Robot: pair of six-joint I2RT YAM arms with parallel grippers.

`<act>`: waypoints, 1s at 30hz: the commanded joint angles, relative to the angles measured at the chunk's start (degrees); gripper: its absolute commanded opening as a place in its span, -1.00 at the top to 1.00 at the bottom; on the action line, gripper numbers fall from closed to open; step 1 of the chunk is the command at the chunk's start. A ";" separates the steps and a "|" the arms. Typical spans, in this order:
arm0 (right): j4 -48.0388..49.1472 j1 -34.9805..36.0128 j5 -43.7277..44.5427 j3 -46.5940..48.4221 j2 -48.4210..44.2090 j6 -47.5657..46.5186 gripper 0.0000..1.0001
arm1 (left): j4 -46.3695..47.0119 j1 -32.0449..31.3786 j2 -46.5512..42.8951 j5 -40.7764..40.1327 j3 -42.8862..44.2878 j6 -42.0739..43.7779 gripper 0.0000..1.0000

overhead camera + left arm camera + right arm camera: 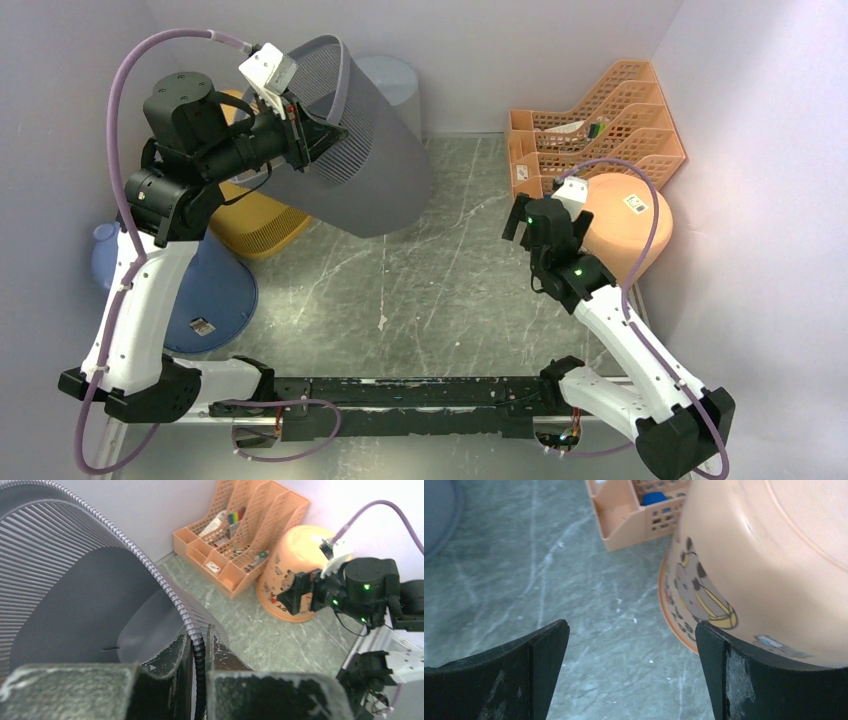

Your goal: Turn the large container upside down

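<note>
Item, far left: a blue upturned tub and a yellow basket, both resting beside your left arm and not involved. Item, left gripper: clenched on the ribbed rim of the large grey container, one finger inside the wall and one outside. Container position: lifted above the table at rear left, tipped roughly onto its side, mouth towards the left arm, base pointing down and right. Progress, as judged: pick-up and part of the rotation are done; you have yet to bring the mouth fully upward, set the container down and let go. Item, rear: a pale blue bin. Item, right: an orange file rack and a peach upturned bucket. Item, right gripper: jaws spread wide, holding nothing, just beside the peach bucket.
</note>
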 commanded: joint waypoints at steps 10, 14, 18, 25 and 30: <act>0.45 -0.27 -7.07 8.13 -0.31 -3.97 -1.00 | 5.23 -2.16 -2.03 5.40 -9.16 0.62 0.87; 1.66 -0.18 -8.61 7.55 -0.66 -4.27 -1.00 | 5.59 -5.91 -1.91 -0.70 -14.57 1.63 0.87; 1.94 -0.23 -9.30 7.33 -0.14 -4.65 -1.00 | 8.19 -9.44 -1.12 -8.44 -19.91 2.36 0.87; 2.73 -0.26 -9.56 6.23 -0.15 -5.36 -1.00 | 17.10 -13.91 4.04 -18.14 -28.10 2.86 0.87; 2.32 -0.18 -10.61 6.52 0.10 -5.57 -1.00 | 23.46 -15.63 6.72 -21.25 -31.92 2.47 0.87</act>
